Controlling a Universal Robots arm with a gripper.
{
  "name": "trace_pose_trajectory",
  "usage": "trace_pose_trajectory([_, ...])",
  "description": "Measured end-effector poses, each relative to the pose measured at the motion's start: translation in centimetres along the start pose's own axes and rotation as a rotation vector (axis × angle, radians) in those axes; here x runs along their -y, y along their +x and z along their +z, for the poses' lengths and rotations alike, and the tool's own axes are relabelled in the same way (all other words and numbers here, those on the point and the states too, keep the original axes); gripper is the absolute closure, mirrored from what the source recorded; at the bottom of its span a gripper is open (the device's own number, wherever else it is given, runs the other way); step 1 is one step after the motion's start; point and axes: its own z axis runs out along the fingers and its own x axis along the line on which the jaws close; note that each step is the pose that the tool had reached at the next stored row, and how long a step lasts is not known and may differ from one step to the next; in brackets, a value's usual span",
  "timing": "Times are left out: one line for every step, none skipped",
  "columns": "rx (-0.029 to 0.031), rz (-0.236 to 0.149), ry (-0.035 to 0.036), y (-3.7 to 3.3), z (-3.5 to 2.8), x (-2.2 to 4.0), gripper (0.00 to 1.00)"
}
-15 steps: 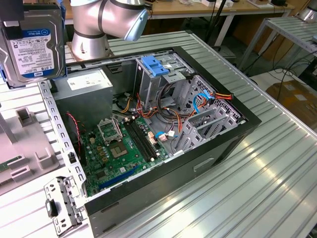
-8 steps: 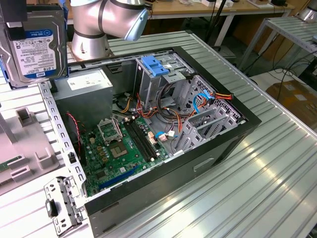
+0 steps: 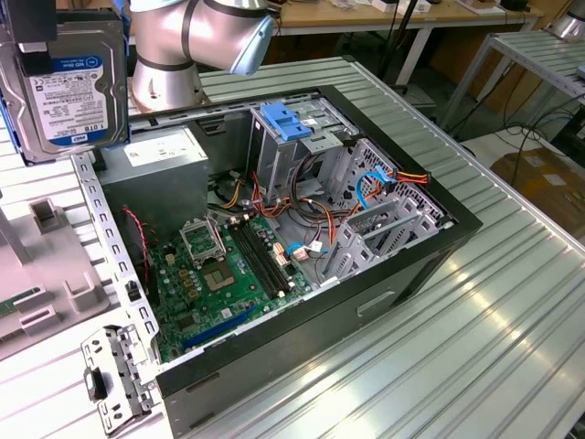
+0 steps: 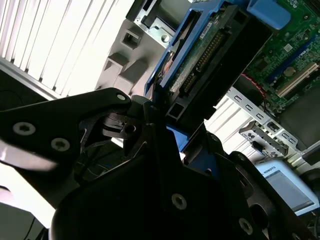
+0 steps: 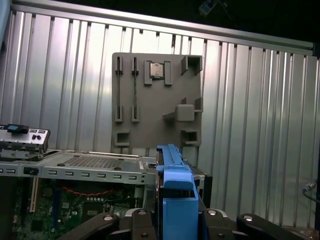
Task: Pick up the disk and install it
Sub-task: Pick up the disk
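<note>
**Aluminium slat desk, disk up in the claw**

Silver ribbed slats cover the whole desk (image 3: pixel 475 347). An open black PC case (image 3: pixel 416 261) lies on it.

The disk (image 3: pixel 73 87) is off the desk, upright at the exterior view's top left. Its label faces the camera, w/ blue carrier along the edges. In that view it sits above the case's PSU (image 3: pixel 155 169) corner.

In the first wrist view the black claw (image 5: pixel 175 220) is clamped on the blue carrier from both sides. The second wrist view shows the disk (image 4: pixel 205 55) edge-on, connector side visible, in the same grip.

Inside the case:
- green mobo (image 3: pixel 219 274)
- grey PSU
- metal cage (image 3: pixel 306 151) w/ blue latch (image 3: pixel 285 122)
- loose red/yellow/black cables (image 3: pixel 302 215)

A grey slotted fixture (image 5: pixel 155 105) lies on the slats beside the case, w/ a chip (image 5: pixel 156 70) in one pocket. A small metal bracket (image 3: pixel 114 380) lies just beside the case's near corner. The arm (image 3: pixel 196 37), silver w/ a blue cap, stands at the desk's back edge.

In the room behind are a wood-top far desk (image 3: pixel 366 16) and a second slatted side desk (image 3: pixel 539 55) at the exterior view's right. Below that, wires (image 3: pixel 526 137) trail on a pale floor (image 3: pixel 484 151), near a cardboard box (image 3: pixel 548 183).
</note>
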Motion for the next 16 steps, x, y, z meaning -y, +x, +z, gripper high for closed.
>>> trace_pose_trajectory([0.0000, 0.000, -0.0001, 0.04, -0.01, 0.06, 0.63])
trace_pose_trajectory([0.0000, 0.000, 0.0000, 0.07, 0.00, 0.11, 0.63])
trace_pose_trajectory([0.0000, 0.000, -0.0001, 0.11, 0.00, 0.16, 0.63])
trace_pose_trajectory([0.0001, 0.000, 0.0000, 0.14, 0.00, 0.21, 0.63])
trace_pose_trajectory([0.0001, 0.000, 0.0001, 0.17, 0.00, 0.27, 0.63])
trace_pose_trajectory([0.0002, 0.000, 0.0000, 0.20, 0.00, 0.35, 0.63])
trace_pose_trajectory([0.0001, 0.000, -0.0001, 0.24, 0.00, 0.43, 0.63])
trace_pose_trajectory([0.0000, 0.000, -0.0002, 0.27, -0.01, 0.50, 0.63])
trace_pose_trajectory([0.0000, 0.000, -0.0003, 0.32, -0.01, 0.62, 0.63])
trace_pose_trajectory([0.0001, 0.000, -0.0004, 0.35, -0.02, 0.73, 0.63])
trace_pose_trajectory([0.0001, 0.000, -0.0004, 0.39, -0.02, 0.83, 0.63])
trace_pose_trajectory([0.0001, 0.000, -0.0006, 0.43, -0.02, 0.96, 0.63])
trace_pose_trajectory([0.0001, 0.000, -0.0006, 0.47, -0.02, 1.05, 0.63])
trace_pose_trajectory([0.0002, 0.000, -0.0007, 0.50, -0.03, 1.15, 0.63])
trace_pose_trajectory([0.0001, 0.000, -0.0008, 0.54, -0.03, 1.25, 0.63])
trace_pose_trajectory([0.0001, 0.000, -0.0010, 0.59, -0.04, 1.38, 0.63])
